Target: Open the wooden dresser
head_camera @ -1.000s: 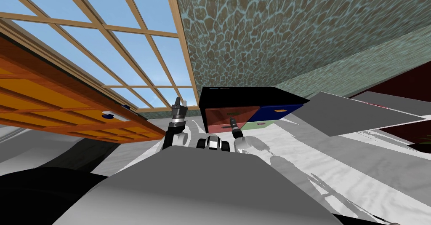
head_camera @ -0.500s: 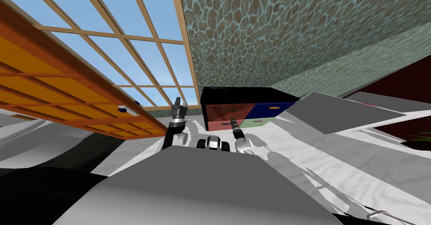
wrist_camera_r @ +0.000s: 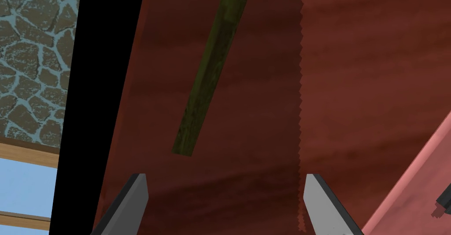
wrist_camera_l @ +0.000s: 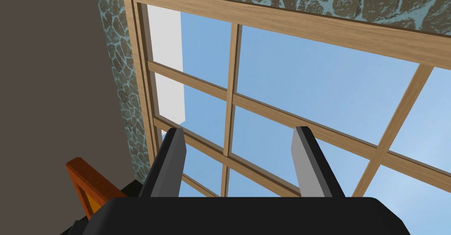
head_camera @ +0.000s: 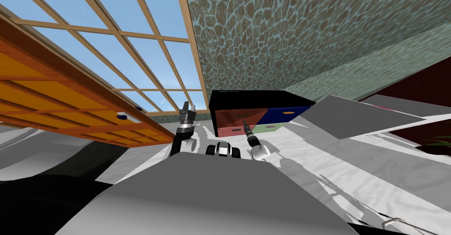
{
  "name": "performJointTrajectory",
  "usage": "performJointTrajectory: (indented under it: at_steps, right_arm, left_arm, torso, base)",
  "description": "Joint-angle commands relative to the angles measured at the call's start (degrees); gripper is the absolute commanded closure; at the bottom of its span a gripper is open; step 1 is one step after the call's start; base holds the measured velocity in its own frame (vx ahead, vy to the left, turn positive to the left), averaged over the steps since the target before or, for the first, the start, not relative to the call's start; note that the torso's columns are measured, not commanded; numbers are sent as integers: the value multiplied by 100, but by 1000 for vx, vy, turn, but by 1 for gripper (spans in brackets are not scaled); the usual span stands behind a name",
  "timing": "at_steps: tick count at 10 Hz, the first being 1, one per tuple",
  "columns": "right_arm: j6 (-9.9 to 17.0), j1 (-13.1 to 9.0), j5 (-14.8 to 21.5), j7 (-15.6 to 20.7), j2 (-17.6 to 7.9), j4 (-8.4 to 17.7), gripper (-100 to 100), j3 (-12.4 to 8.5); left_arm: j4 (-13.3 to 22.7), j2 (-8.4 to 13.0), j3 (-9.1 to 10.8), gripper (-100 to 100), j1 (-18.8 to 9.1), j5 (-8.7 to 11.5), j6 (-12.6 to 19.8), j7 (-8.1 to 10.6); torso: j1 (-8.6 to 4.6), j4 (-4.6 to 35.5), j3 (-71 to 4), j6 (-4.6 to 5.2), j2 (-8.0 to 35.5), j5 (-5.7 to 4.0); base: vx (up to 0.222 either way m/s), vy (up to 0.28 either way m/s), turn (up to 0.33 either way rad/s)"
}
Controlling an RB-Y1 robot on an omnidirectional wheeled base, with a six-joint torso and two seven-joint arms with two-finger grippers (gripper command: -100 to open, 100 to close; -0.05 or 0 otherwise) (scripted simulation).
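A stone-patterned wall [head_camera: 308, 34] meets a big wood-barred window [head_camera: 145, 65] at a corner, and the dresser [head_camera: 260, 98] sits just below that corner on the pale floor [head_camera: 352, 175]. It has a black top and frame and coloured drawer fronts. An orange panelled piece [head_camera: 66, 109] slants in on the left, its long edge near the left arm. A flat grey slab [head_camera: 365, 118] juts in on the right beside the dresser. The right gripper [head_camera: 243, 123] is up against the red-brown drawer front [wrist_camera_r: 352, 91], close to the black frame edge [wrist_camera_r: 105, 91]. Its fingers are spread wide and hold nothing. The olive bar handle [wrist_camera_r: 209, 71] lies ahead of the tips, clear of both. The left gripper [wrist_camera_l: 238, 129] is raised by the window, also spread wide and holding nothing.
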Motion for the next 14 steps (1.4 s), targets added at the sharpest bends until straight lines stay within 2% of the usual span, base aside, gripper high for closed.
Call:
performJointTrajectory:
  at_steps: [1, 6, 11, 14]
  right_arm:
    - [250, 7, -118, 3, -225, 107, -100, -50]
    - [782, 28, -396, 33, -68, 322, -100, -179]
    - [1293, 49, -661, 61, -275, 529, -100, -304]
    - [1605, 64, -836, 73, -182, 644, -100, -379]
  left_arm:
    - [0, 0, 0, 0, 0, 0, 0, 0]
    - [0, 0, 0, 0, 0, 0, 0, 0]
    - [0, 0, 0, 0, 0, 0, 0, 0]
    - [0, 0, 0, 0, 0, 0, 0, 0]
  torso:
    - [1, -2, -4, 0, -7, 1]
    - [-3, -3, -6, 0, -9, 0]
    - [1, -2, -5, 0, -8, 0]
    - [3, -2, -4, 0, -6, 1]
  base:
    - [66, 25, -51]
    - [73, 38, -50]
    - [69, 29, -43]
    - [65, 39, -49]
